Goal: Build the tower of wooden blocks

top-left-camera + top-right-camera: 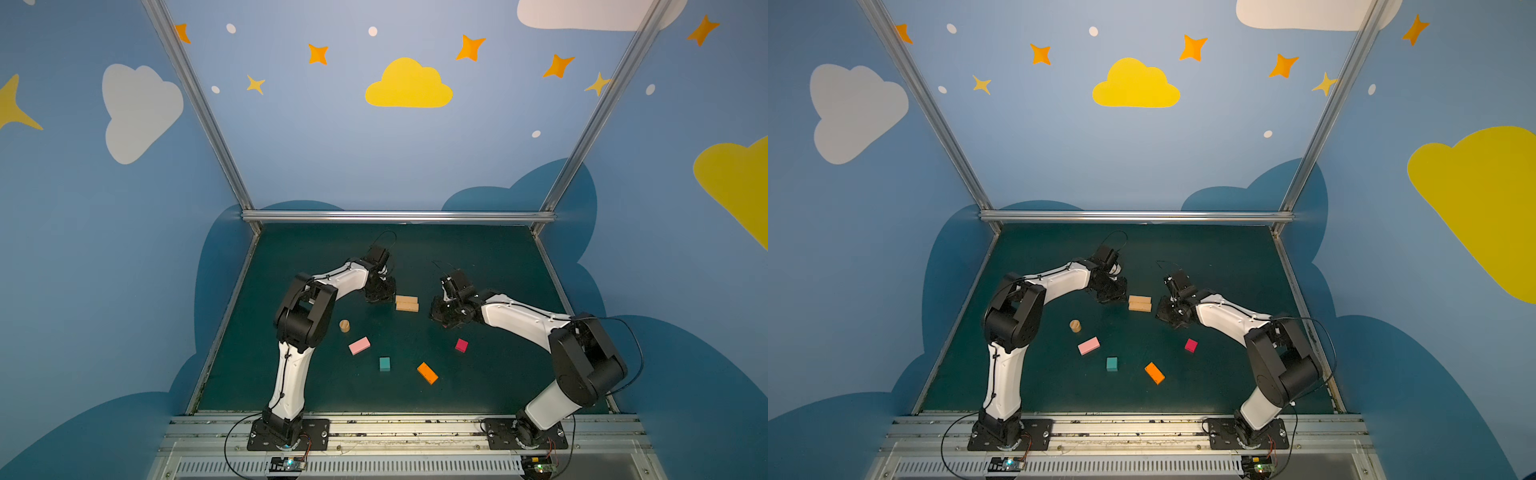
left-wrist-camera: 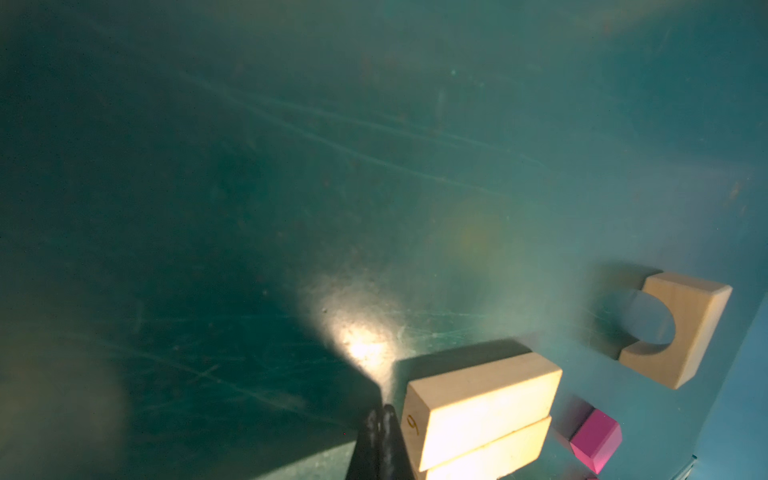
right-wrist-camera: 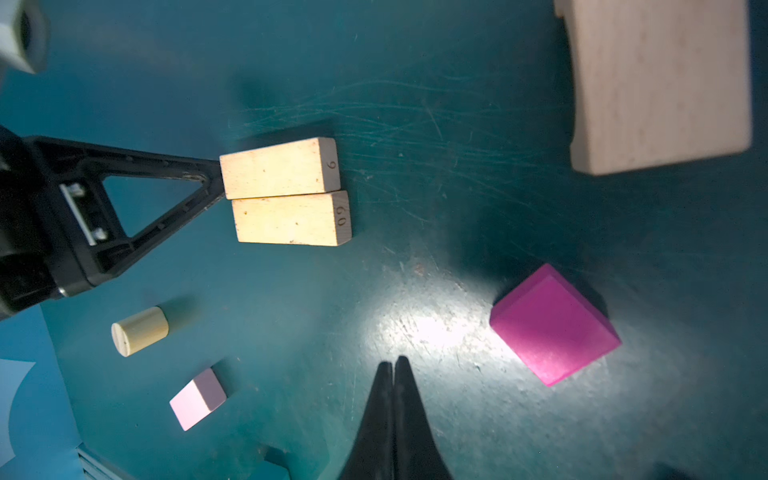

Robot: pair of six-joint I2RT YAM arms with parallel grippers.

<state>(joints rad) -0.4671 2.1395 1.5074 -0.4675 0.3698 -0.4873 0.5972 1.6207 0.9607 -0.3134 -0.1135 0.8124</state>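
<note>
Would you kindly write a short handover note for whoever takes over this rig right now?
Left claw: shut, empty, tip at one end of the two tan oblongs, lying side by side.
Right claw: shut, empty, near the magenta cube.
Loose on the table: tan arch block, tan cylinder, pink oblong, teal cube, orange oblong, red cube.
Done: nothing stacked yet.
Left: the whole tower.

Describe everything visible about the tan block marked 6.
The tan block marked 6 is a plain pale-wood oblong with square edges, lying flat on the green table. One long side sits flush against a second tan oblong, slightly offset. A small 6 is stamped on an end face. The shut left end effector appears to touch one end. Nothing rests on it.
</note>
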